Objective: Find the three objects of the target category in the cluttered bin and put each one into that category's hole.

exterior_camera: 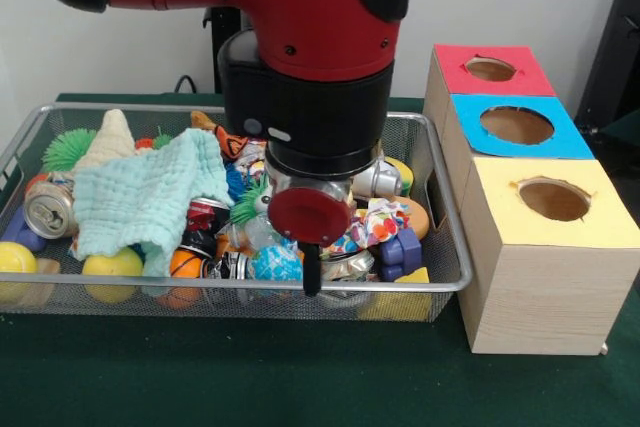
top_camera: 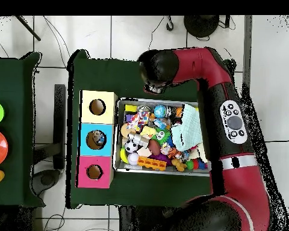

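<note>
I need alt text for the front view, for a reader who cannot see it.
A red and black robot arm hangs low over a wire-mesh bin crowded with toys, cans and a pale green cloth. Beside the bin stand three wooden boxes with red, blue and yellow holes.

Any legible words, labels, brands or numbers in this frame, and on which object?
None can be read.
Crushed can at the bin's end: print too blurred to read.
Dark can in the pile: markings unreadable.
Arm's button panel, seen from overhead: symbols too small.
Blue hole panel: no writing.
</note>
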### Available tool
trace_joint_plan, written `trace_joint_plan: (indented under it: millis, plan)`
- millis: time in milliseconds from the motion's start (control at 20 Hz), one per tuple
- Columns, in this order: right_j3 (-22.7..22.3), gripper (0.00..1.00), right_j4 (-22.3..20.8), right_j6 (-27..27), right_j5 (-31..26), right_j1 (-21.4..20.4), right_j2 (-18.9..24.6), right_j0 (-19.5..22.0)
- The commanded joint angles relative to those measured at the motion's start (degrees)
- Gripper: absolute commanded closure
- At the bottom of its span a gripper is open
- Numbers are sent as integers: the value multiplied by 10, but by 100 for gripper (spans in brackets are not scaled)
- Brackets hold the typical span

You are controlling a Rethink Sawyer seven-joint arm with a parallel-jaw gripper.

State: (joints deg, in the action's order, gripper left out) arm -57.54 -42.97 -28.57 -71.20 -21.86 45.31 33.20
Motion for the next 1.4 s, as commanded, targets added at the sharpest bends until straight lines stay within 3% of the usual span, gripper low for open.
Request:
trace_joint_plan:
  millis: [50,550,800,1000,1400]
  plan:
    - [18,0,-27,45,-38,23,-63,12]
    - [-150,0,-11,19,66,-33,-88,73]
    - [-212,0,-9,8,93,-56,-95,106]
    - [-256,0,-12,-3,121,-62,-101,126]
    - [-285,0,-10,-16,193,-23,-96,146]
